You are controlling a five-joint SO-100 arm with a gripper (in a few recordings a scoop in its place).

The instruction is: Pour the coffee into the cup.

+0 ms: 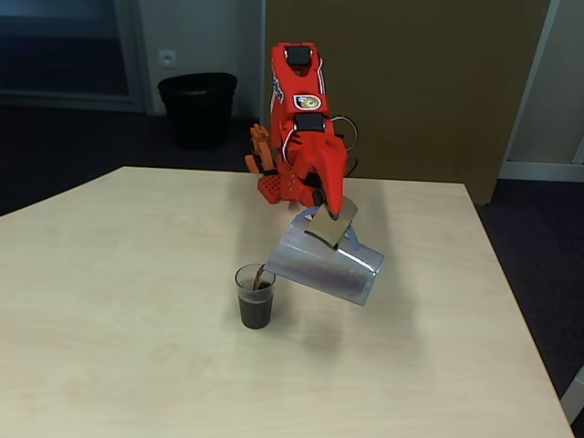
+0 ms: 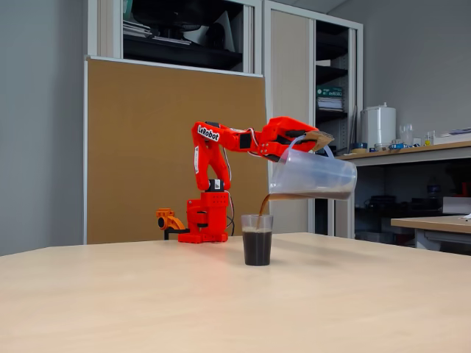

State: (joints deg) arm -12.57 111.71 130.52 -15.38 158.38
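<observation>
The cup stands on the light wooden table, mostly full of dark coffee. Above and to its right in both fixed views, the red arm's gripper is shut on the handle of a translucent jug. The jug is tilted with its spout over the cup's rim. A thin brown stream of coffee runs from the spout into the cup. A little dark coffee lies along the jug's low side.
The arm's red base stands at the table's far edge with an orange part beside it. A black bin stands on the floor behind the table. A brown board backs the scene.
</observation>
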